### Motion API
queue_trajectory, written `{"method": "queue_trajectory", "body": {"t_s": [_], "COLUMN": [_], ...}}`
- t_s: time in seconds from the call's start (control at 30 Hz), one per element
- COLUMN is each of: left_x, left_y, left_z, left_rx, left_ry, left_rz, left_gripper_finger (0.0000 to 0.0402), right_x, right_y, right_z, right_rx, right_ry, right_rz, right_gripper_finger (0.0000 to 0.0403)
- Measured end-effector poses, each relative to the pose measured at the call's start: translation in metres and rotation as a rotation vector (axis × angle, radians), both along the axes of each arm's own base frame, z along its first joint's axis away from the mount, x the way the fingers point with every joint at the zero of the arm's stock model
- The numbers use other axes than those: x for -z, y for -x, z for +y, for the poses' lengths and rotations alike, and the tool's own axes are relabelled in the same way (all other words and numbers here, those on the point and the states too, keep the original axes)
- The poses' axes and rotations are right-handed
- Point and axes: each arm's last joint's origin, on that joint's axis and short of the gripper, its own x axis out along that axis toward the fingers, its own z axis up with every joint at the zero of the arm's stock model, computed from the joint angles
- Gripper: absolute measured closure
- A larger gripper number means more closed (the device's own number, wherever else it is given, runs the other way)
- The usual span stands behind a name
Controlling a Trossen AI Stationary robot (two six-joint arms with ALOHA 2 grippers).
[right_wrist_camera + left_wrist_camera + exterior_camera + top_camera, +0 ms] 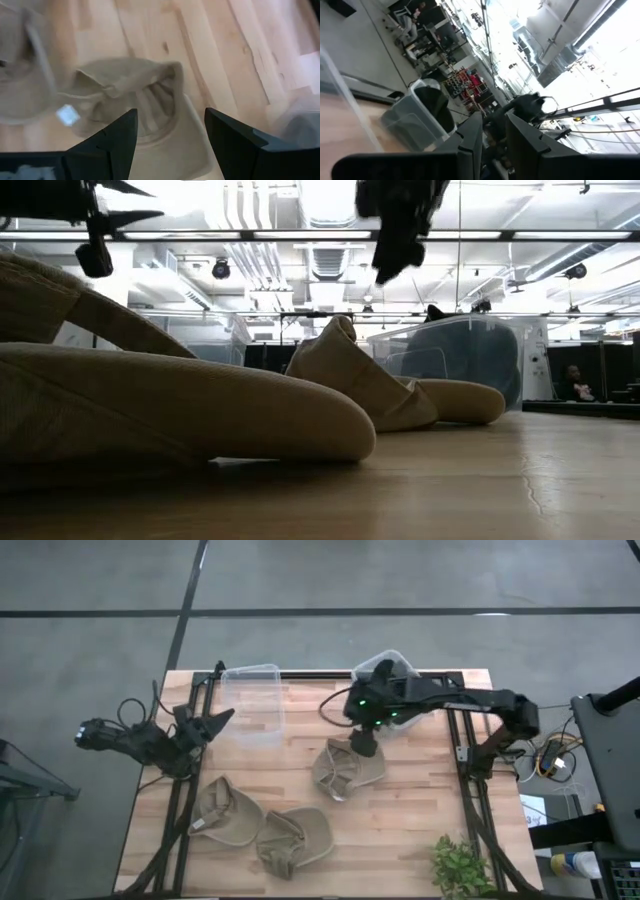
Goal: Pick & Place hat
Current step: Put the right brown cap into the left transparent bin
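Note:
Three beige caps lie on the wooden table. One cap point(347, 770) point(135, 90) lies near the middle, its inside facing up. My right gripper point(366, 747) point(170, 117) hangs open just above this cap's far side, fingers pointing down. In the low view it point(395, 255) is well clear of the cap point(380, 385). The other two caps point(227, 812) point(295, 840) rest near the table's near edge. My left gripper point(222, 718) point(494, 125) waits open over the table's left side, raised and pointing toward the clear bin.
Two clear plastic bins stand at the far edge, one point(252, 700) left of centre and one point(392, 668) behind my right gripper, also seen in the low view point(460, 355). A small green plant point(462, 865) sits at the near right corner. Bare wood lies right of the middle cap.

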Motion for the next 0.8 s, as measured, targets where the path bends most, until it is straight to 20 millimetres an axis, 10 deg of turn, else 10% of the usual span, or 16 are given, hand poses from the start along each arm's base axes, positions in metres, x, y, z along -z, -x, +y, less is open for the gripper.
{"method": "queue_trajectory", "body": {"t_s": [0.8], "left_x": [-0.007], "left_y": [0.002], "left_z": [0.001], "left_rx": [-0.008], "left_ry": [-0.021], "left_rz": [-0.003], "left_gripper_finger": [0.0321], "right_x": [0.106], "right_y": [-0.045], "right_z": [-0.023], "right_rx": [-0.245], "right_ry": [0.104], "right_rz": [0.342], "right_gripper_finger": [0.0212]}}
